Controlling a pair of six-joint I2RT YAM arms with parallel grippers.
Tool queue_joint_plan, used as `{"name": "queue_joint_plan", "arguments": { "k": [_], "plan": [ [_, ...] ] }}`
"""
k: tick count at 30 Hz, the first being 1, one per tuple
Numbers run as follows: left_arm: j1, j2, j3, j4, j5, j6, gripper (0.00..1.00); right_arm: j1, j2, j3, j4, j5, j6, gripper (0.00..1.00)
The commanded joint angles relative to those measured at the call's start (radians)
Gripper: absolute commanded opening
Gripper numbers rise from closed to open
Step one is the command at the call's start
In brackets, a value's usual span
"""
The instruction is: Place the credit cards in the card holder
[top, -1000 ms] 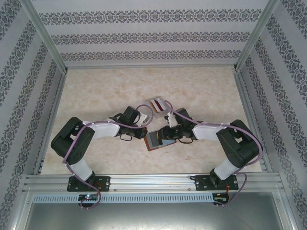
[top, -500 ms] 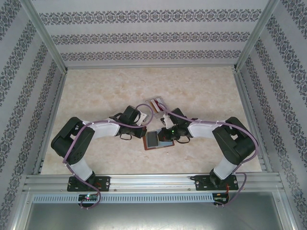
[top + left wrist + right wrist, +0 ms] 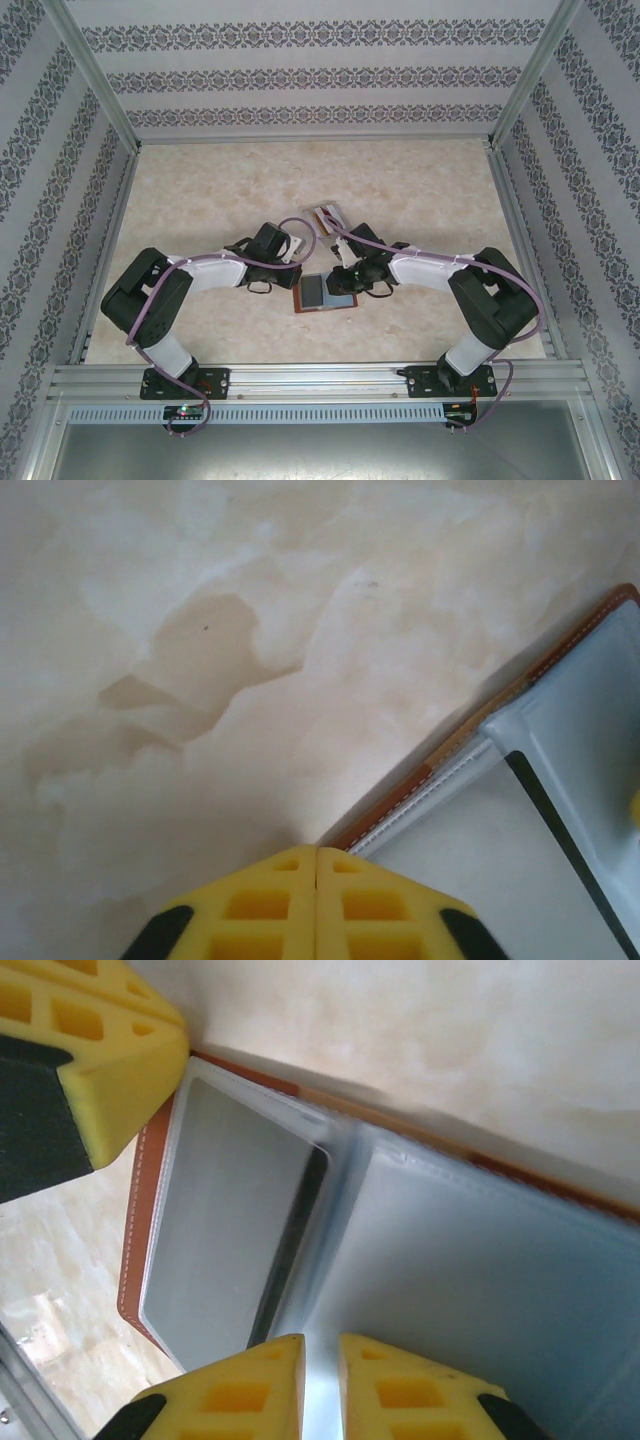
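The card holder lies open, orange-brown rim, grey sleeves inside.

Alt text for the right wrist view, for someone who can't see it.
An open brown card holder lies on a marbled table, a grey card in one clear pocket. The right gripper is at its fold, yellow fingers almost together; the left gripper meets its corner.

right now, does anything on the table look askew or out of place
Nothing stands out. The card holder lies open and slightly skewed to the table's edge, with no card spilled around it; the left pincer is shut at its rim.
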Motion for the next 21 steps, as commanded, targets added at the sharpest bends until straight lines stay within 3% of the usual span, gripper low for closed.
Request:
{"name": "queue_joint_plan", "arguments": {
  "k": [1, 5, 14, 21],
  "plan": [
    [0.026, -0.021, -0.024, -0.062, -0.051, -0.041, 0.00, 0.009, 0.001, 0.026, -0.047, 0.042, -0.004, 0.20],
    [0.041, -0.049, -0.031, -0.078, -0.025, -0.045, 0.00, 0.022, 0.037, 0.037, -0.026, 0.046, 0.018, 0.20],
    [0.042, 0.022, 0.001, -0.082, 0.034, -0.052, 0.00, 0.067, 0.101, 0.136, -0.069, 0.082, 0.001, 0.38],
    [0.044, 0.007, -0.021, -0.050, 0.025, -0.076, 0.00, 0.114, 0.169, 0.206, -0.153, 0.196, -0.019, 0.41]
  ]
}}
